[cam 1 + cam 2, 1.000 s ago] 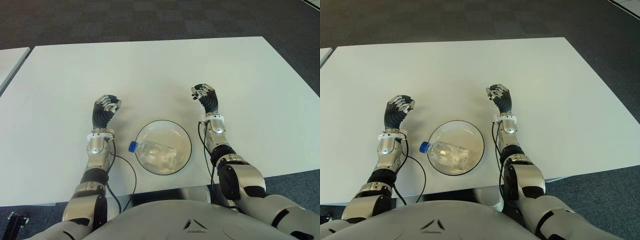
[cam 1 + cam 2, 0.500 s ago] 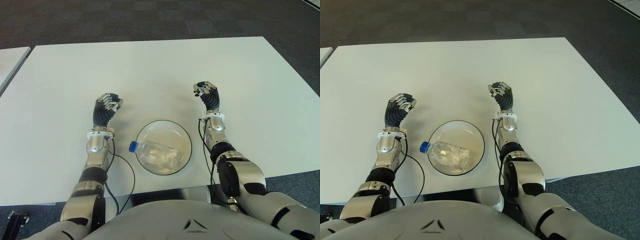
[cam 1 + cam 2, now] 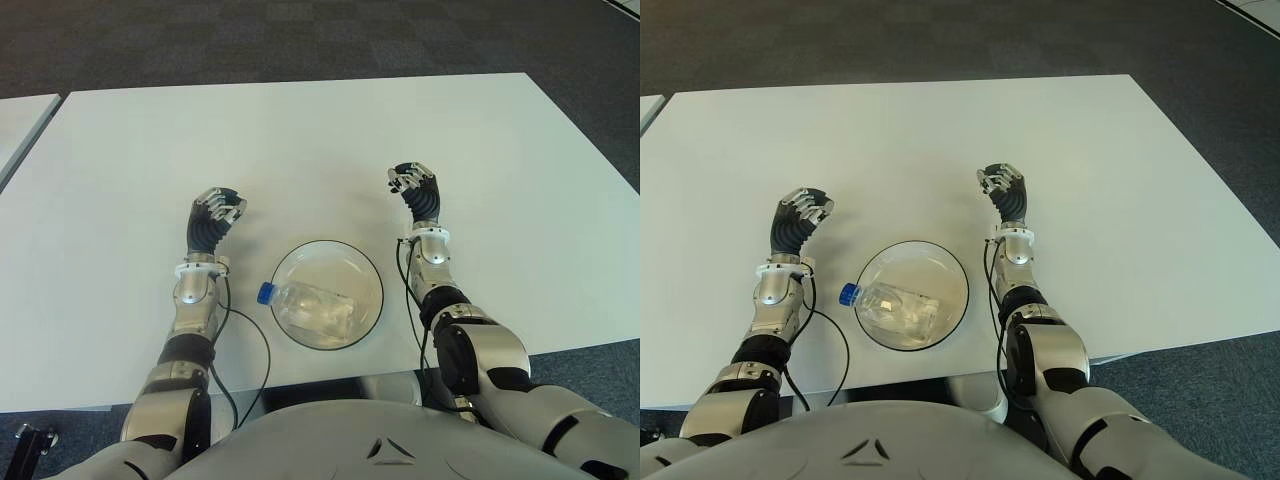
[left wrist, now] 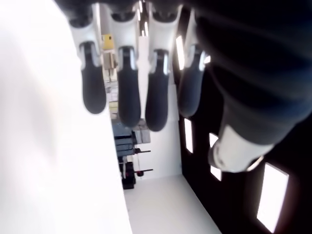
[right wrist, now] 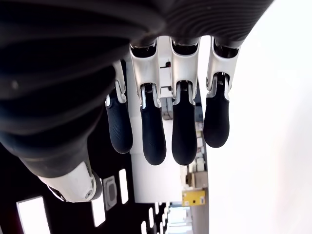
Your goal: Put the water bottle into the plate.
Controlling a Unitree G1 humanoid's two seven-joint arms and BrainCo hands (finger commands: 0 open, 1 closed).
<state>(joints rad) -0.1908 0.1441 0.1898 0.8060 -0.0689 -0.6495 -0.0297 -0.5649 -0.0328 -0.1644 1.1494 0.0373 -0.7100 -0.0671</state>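
The water bottle (image 3: 305,304) lies on its side in the glass plate (image 3: 365,272), blue cap overhanging the rim at 9 o'clock; left hand (image 3: 213,217) and right hand (image 3: 417,189) flank it over the tabletop (image 3: 300,150), fingers loosely apart, gripping nothing; the placement looks done, so both should keep clear of the rim.

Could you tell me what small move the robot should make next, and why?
Probably none beyond lowering both arms to rest. The water bottle already lies on its side in the plate, its blue cap poking over the rim on the robot's left. The left robot hand and right robot hand flank the plate, fingers relaxed and holding nothing, so the task looks done.
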